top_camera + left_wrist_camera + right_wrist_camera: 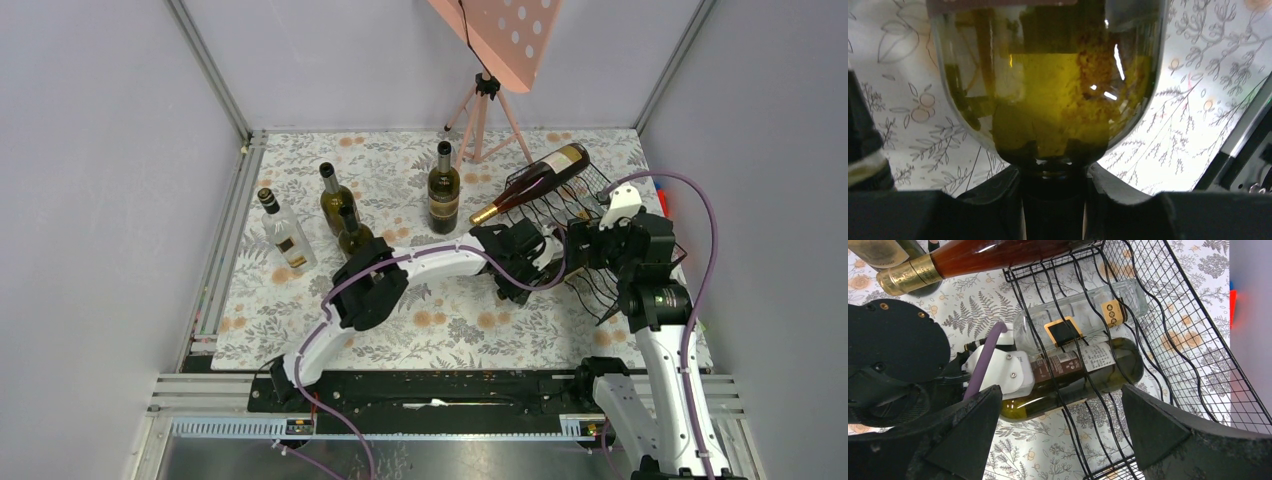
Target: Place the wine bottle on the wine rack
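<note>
- Reaching across from the near edge, the left gripper (1054, 186) is pinching the neck of the wine bottle (1048, 85), with its fingers pressed tight against the dark glass.
- The green wine bottle is lying on its side among the lower wires of the wine rack (1168, 340), and a clear-glass bottle (1078, 320) is lying just beside it on the far side.
- The right gripper (1058, 425) is hovering over the rack with its fingers spread wide, gripping nothing.
- A reddish bottle (535, 178) is lying tilted across the top of the rack, with its gold-capped neck pointing down to the left.
- Several upright bottles (443, 190) are standing on the flowered mat (470, 325), well apart from the rack on its left.
- A pink tripod stand (485, 95) is standing at the far edge of the mat.
</note>
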Tool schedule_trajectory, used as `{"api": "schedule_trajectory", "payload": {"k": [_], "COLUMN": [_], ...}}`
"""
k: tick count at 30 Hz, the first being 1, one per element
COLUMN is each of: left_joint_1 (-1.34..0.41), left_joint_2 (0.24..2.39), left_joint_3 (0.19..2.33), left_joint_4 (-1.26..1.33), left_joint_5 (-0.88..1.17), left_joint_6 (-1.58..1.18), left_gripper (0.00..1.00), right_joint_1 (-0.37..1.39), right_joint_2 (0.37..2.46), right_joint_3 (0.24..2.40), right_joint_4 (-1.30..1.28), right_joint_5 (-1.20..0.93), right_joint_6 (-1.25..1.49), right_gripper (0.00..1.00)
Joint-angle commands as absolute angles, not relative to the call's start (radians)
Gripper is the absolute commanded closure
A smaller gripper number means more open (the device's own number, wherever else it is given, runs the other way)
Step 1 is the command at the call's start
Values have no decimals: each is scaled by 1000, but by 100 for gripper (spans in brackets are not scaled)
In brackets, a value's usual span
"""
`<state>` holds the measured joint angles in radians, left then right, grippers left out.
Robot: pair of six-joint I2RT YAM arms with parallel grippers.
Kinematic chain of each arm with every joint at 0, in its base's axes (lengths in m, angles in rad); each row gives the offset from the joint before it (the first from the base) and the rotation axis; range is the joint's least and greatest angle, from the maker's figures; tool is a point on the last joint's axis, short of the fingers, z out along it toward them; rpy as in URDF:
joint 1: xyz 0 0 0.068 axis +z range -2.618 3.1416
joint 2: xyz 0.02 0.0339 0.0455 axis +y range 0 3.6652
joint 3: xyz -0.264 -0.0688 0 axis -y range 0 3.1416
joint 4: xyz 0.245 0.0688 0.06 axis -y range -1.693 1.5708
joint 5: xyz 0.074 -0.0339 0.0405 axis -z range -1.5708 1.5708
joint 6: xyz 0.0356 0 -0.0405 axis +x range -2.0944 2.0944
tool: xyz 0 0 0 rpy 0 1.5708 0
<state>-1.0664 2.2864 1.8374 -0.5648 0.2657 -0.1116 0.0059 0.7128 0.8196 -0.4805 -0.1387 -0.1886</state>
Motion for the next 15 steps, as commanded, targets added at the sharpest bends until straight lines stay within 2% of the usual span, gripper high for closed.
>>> {"api": "schedule_trajectory", "payload": {"k": [1, 15], "left_joint_1": [-1081, -1091], "left_joint_2": [2305, 2407], "left_joint_3": [1982, 2117], "left_joint_4": [-416, -419], "left_joint_5": [288, 278], "left_joint_6": [-153, -178], "left_gripper": [94, 86], "right_joint_1": [14, 12], "right_joint_2": [693, 673], "right_joint_3": [818, 822], "right_joint_4": [-457, -455], "right_joint_5": [-192, -150], "right_joint_6": [-181, -176], "right_gripper": [3, 3]}}
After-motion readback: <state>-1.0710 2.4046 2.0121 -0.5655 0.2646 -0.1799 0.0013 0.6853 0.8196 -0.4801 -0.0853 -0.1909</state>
